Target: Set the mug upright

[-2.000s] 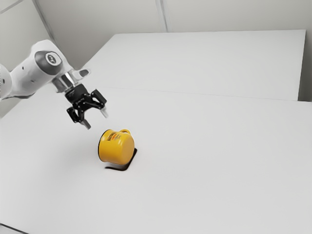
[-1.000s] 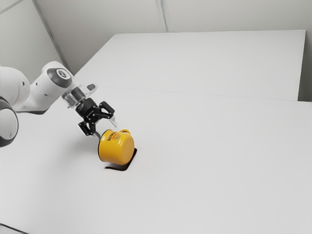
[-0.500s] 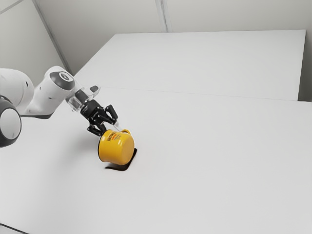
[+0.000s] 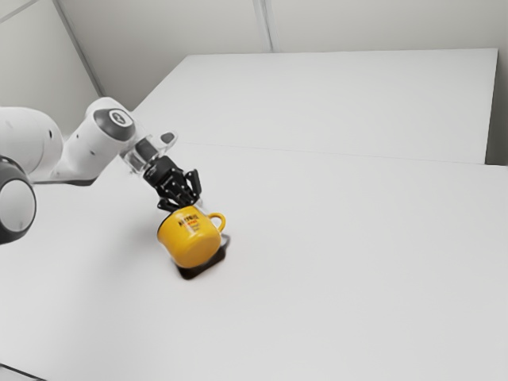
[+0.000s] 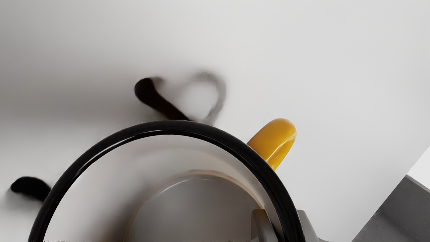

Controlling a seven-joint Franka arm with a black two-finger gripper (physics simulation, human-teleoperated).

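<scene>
White table [image 4: 357, 270] under pale grey walls [image 4: 182, 24], seen in the exterior view. A white robot arm [image 4: 91, 151] reaches in from nine o'clock, its near part cut off by the frame. Toward eight o'clock from the view's centre is a yellow mug [image 4: 190, 242] with printed lettering, tilted, its mouth facing eleven o'clock and its base toward five; whether the base touches the table is hard to make out. The black gripper [image 4: 189, 208] is at the mug's twelve o'clock, its fingertips partly hidden. In the wrist view the jaws are closed on the mug's wall, one finger inside, one outside, only the wall's thickness apart; both are cut off by the frame. Also cut off there is a dark grey surface [image 5: 393, 211], too partial to identify. A dark shadow [image 4: 205, 265] lies below the mug. The yellow handle [image 4: 219, 220] points to two o'clock, beside the black rim [image 5: 174, 127]. Thin dark line [image 4: 20, 371] at the eight o'clock edge, unidentifiable.
</scene>
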